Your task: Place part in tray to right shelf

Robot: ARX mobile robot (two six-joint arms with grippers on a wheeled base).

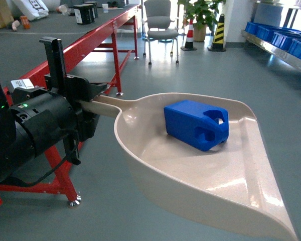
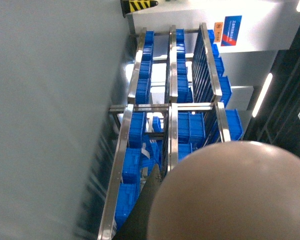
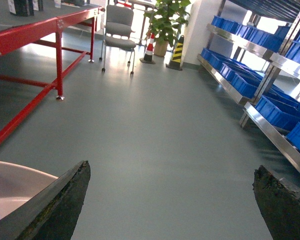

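Part (image 1: 196,124) rides in the tray (image 1: 241,186), left gripper (image 1: 83,103) jaws clamped on its handle, right gripper (image 3: 170,200) jaws apart; carrying to the far-right shelf (image 1: 278,47) comes next.

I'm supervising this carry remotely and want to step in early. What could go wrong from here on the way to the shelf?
1. The part lies loose in the tray, which has no wall at its wide lip; a jolt or forward tilt could slide it out.
2. Only the left gripper holds the tray, by its handle end, so the scoop may sag or twist.
3. The right shelf stands off to the right, so turning could swing the tray.
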